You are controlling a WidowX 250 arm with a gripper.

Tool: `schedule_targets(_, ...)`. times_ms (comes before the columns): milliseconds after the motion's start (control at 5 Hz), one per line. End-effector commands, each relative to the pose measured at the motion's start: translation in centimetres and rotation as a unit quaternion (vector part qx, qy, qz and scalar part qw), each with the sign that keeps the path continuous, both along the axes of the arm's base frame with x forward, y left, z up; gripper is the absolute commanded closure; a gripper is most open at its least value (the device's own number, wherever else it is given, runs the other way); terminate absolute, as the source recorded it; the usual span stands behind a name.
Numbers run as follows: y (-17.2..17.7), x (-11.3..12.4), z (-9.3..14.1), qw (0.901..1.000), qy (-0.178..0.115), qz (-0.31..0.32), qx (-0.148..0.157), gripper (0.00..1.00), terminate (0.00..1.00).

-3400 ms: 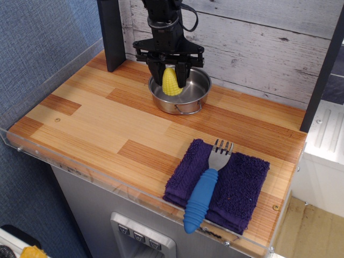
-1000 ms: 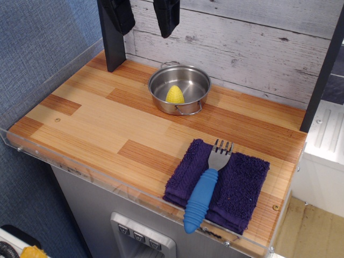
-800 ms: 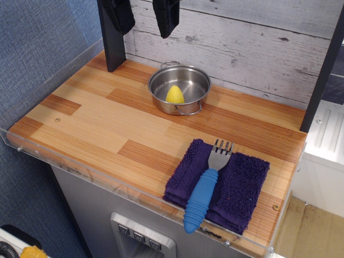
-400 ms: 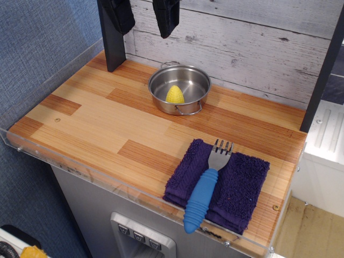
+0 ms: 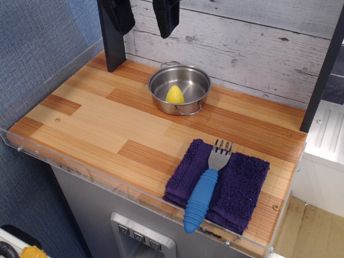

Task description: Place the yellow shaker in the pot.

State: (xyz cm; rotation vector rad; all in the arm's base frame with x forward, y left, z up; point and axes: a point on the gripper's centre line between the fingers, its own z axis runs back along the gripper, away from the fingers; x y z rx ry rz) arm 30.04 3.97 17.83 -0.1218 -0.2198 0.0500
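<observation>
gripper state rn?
Gripper: open, raised near the top edge, holding nothing. Yellow shaker sits in the pot.

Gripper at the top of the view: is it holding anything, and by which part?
Nothing. The black gripper hangs open and empty above the shiny steel pot, where the small yellow bumpy shaker sits.

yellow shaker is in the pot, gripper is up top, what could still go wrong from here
Little remains at risk. The yellow shaker stands upright in the pot, so a knock to the counter might tip it over, though it should stay inside. The fork overhangs the counter's front edge on the purple towel and could slip off.
</observation>
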Motion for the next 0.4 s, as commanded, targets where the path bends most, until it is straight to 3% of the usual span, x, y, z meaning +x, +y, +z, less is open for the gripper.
schedule_targets(0,0.21,-0.50,1.78,0.9996,-0.028,-0.002,0.007,0.00,0.00)
schedule_targets(200,0.21,-0.50,1.78,0.9996,-0.028,-0.002,0.007,0.00,1.00)
